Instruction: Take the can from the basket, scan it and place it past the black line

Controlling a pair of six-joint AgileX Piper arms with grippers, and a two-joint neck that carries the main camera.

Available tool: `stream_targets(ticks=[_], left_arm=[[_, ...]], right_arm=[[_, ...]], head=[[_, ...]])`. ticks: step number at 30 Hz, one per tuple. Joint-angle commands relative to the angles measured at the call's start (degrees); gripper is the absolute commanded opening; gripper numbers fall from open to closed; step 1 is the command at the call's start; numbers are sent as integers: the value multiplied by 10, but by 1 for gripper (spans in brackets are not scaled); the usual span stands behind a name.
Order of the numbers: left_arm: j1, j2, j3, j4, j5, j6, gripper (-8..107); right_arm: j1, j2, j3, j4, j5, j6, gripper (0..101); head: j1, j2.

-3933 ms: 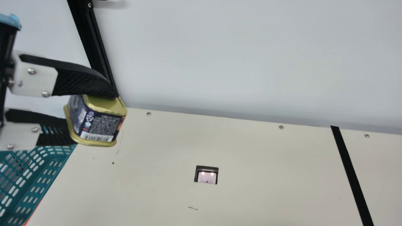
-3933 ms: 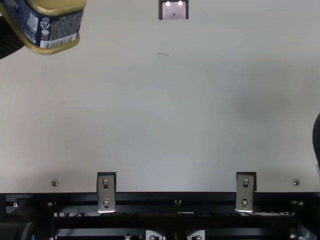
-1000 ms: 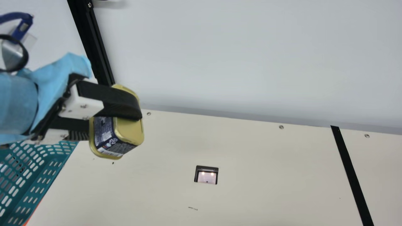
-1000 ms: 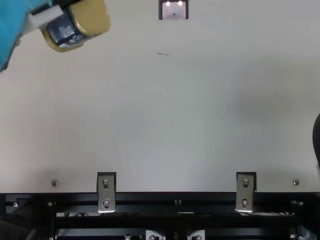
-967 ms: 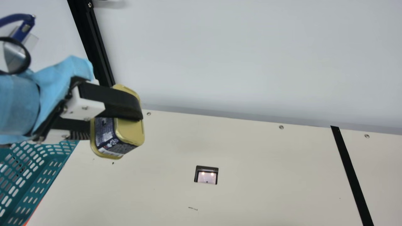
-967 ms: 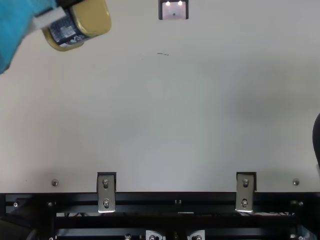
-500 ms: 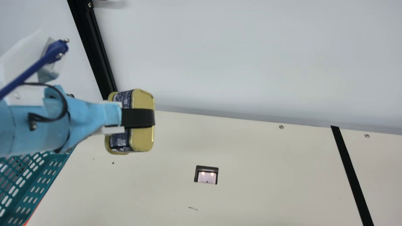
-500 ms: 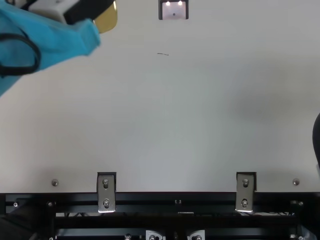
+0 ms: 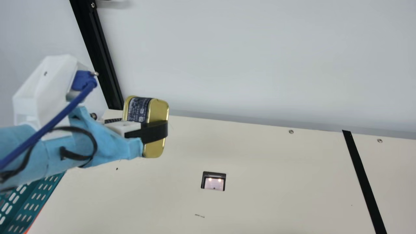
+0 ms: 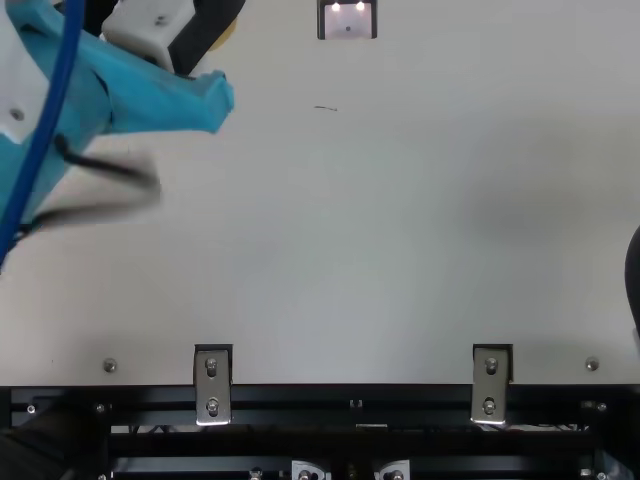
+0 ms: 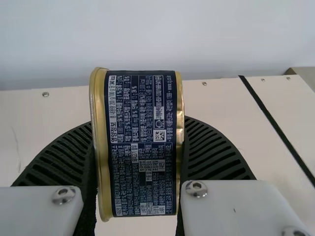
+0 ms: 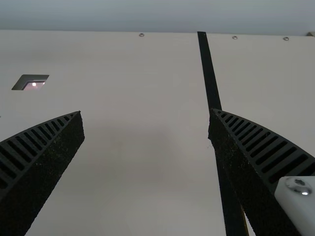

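In the main view my left gripper [image 9: 146, 127] is shut on the gold-rimmed dark can [image 9: 159, 112], held in the air left of the scanner window [image 9: 214, 182]. Printed text on the can [image 11: 142, 147] faces the left wrist view, between the two fingers of my left gripper [image 11: 139, 147]. The black line [image 9: 363, 172] crosses the table farther right. A dark curved bit of my right gripper [image 10: 634, 280] shows at the top view's edge. Wide apart, with nothing between them, stand the fingers of my right gripper [image 12: 146, 115], one overlapping the line in that view.
The teal basket [image 9: 42, 191] is at the table's left, partly behind my left arm. A black post [image 9: 97, 55] rises at the back left against the pale wall. Metal brackets [image 10: 212, 385] sit along the table's near edge.
My left gripper has moved right with the can and turned, bringing more of the blue-wrapped arm into view. The barcode seen earlier has turned out of the main view. The right gripper has stayed still.
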Motion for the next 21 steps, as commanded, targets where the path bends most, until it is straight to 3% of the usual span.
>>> stream_targets(ticks=[1, 21], left_arm=[[-1, 0, 15, 11, -28, 9, 10], [13, 17, 127, 60, -224, 67, 10]], right_arm=[[0, 0, 0, 0, 0, 0, 101], [0, 0, 0, 0, 0, 0, 101]], head=[[-21, -9], [-21, -9]])
